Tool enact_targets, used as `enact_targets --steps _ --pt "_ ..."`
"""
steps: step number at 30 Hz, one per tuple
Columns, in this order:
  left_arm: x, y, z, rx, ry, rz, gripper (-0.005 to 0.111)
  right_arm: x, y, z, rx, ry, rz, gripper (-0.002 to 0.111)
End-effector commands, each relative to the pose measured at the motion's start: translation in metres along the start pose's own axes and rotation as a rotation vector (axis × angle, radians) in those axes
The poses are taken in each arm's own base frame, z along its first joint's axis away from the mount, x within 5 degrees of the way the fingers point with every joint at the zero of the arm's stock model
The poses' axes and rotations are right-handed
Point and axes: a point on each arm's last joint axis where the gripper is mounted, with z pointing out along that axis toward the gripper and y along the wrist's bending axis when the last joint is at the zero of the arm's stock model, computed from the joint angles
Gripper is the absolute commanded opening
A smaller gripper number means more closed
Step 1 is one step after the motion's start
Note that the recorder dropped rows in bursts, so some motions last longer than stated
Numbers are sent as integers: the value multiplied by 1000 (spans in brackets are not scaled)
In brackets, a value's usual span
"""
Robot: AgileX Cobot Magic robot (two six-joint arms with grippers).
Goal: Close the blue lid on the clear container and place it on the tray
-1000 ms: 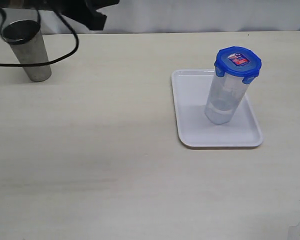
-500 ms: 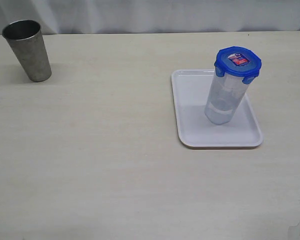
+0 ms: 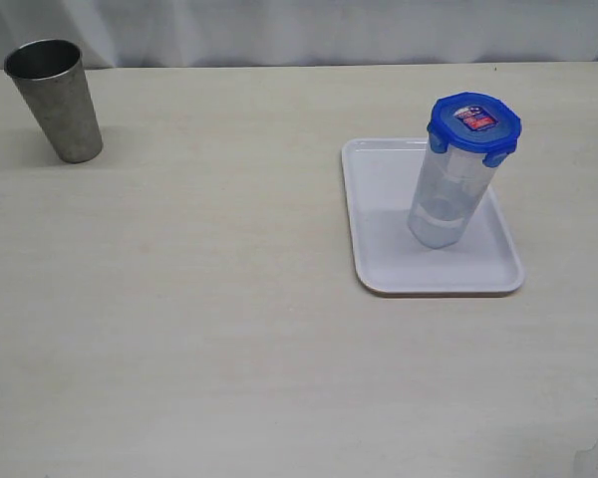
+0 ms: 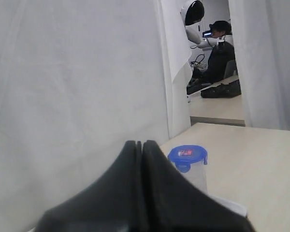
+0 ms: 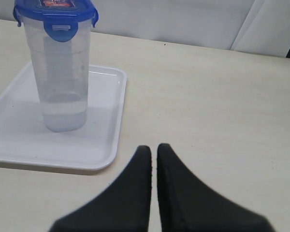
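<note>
The clear container (image 3: 447, 199) stands upright on the white tray (image 3: 379, 229), with the blue lid (image 3: 474, 123) seated on its top. The right wrist view shows the same container (image 5: 60, 82), lid (image 5: 55, 12) and tray (image 5: 101, 145). My right gripper (image 5: 153, 150) is shut and empty, over bare table beside the tray's corner. My left gripper (image 4: 141, 143) is shut with nothing in it, raised and far from the container (image 4: 195, 174), whose lid (image 4: 187, 153) shows beyond the fingers. Neither gripper appears in the exterior view.
A steel cup (image 3: 55, 100) stands at the table's far left corner. A white curtain (image 3: 299, 30) hangs behind the table's back edge. The tabletop (image 3: 179, 319) spreads wide to the left and in front of the tray.
The dark arm and its cable near the steel cup at the upper left have withdrawn out of the exterior view. Container, lid and tray have not moved.
</note>
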Motion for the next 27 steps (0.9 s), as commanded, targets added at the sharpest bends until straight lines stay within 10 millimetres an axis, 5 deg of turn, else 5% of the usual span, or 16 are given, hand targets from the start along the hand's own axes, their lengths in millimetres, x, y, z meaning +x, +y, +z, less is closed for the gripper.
enact_targets --steps 1,15,27 --pt "-1 1 -1 -14 -27 -105 0 0 -1 0 9 1 -9 4" --pt "-11 29 -6 -294 -220 -497 0 0 -1 0 9 1 -9 4" --pt "59 24 -30 -487 -135 -214 0 0 -1 0 9 -1 -9 4"
